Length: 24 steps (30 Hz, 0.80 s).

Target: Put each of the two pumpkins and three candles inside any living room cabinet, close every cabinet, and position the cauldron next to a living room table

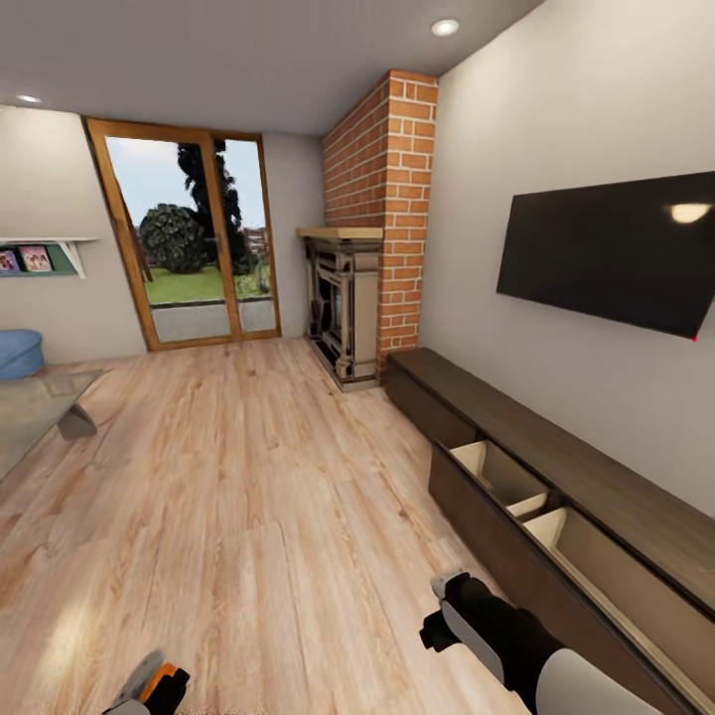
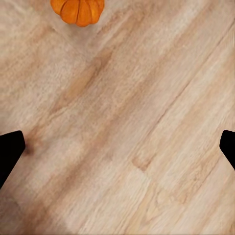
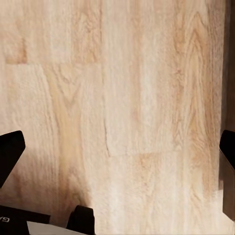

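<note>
One pumpkin [image 2: 78, 11] lies on the pale wood floor [image 2: 127, 127] in the left wrist view, cut by the frame's edge, apart from the left gripper [image 2: 117, 147], whose dark fingertips [image 2: 11, 149] stand wide and released over bare boards; the right gripper [image 3: 117, 149] likewise hangs released above the floor, holding nothing. In the head view the cabinet [image 1: 596, 497] runs along the right wall under a black television [image 1: 611, 248], one long drawer [image 1: 516, 487] pulled out, its pale compartments bare as far as can be seen; beyond it a brick fireplace [image 1: 353, 298] and a glass door [image 1: 189, 243]; the glass surface [image 1: 35, 412] sits at far left.
</note>
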Tool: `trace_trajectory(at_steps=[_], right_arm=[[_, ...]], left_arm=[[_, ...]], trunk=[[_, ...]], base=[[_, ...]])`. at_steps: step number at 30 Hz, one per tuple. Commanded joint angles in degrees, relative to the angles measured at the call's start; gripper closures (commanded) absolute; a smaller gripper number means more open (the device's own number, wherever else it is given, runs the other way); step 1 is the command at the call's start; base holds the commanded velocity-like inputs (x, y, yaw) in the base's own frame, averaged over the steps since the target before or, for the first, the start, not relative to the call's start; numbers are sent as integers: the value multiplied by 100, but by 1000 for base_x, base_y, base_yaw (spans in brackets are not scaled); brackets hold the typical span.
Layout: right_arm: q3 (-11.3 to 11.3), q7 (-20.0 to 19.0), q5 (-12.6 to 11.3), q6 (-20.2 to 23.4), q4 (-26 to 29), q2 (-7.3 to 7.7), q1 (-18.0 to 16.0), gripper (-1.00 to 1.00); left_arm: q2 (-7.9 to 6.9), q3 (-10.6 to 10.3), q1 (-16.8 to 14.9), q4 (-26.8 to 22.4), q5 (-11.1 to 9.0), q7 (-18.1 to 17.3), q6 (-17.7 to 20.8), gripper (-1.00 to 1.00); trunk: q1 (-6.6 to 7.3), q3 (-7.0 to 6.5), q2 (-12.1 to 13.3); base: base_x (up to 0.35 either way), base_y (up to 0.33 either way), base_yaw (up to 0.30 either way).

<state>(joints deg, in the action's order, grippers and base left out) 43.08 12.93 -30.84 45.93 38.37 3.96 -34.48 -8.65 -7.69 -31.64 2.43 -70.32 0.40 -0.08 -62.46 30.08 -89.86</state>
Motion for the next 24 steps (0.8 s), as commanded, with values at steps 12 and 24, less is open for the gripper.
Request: trace_trajectory(at_steps=[12, 24], right_arm=[[259, 45, -62, 12, 13, 9, -6, -100], [270, 43, -62, 10, 13, -30, -6, -100]], left_arm=[[24, -48, -8, 12, -31, 4, -1, -100], [121, -48, -8, 12, 388, 4, -1, -100]], trunk=[[0, -36, -3], [0, -38, -3]], base=[[0, 0, 262], [0, 0, 281]])
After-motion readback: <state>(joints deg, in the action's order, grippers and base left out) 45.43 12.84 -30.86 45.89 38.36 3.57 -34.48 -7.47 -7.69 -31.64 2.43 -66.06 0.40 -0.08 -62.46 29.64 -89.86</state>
